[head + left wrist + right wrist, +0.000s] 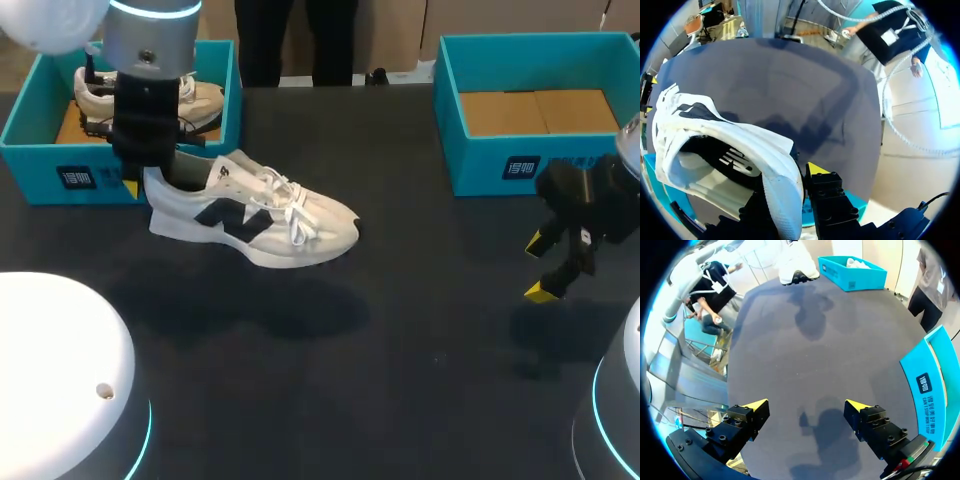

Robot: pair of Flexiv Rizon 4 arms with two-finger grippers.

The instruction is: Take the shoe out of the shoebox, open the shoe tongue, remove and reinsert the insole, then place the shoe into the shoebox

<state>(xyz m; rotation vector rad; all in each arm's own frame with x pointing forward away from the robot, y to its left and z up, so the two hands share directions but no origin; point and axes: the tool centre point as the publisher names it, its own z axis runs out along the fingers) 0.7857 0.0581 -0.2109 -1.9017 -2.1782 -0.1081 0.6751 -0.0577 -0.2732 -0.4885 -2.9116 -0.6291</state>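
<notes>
A white sneaker (255, 210) with a dark side mark hangs above the table, toe pointing right, its shadow on the dark surface below. My left gripper (140, 180) is shut on its heel. In the left wrist view the heel collar (760, 150) sits between the fingers of the left gripper (785, 195), one finger inside the shoe and one outside. Just behind it stands the left teal shoebox (60, 175). My right gripper (540, 268) hovers open and empty over the table's right side, in front of the right teal shoebox (500, 165). From the right gripper (807, 407) the sneaker (795, 265) shows far ahead.
A second, beige shoe (205, 100) lies inside the left shoebox (852, 272). The right shoebox (935, 385) shows only a brown cardboard floor. Dark tabletop (420, 330) stretches between the two arms. White robot bases stand at both front corners.
</notes>
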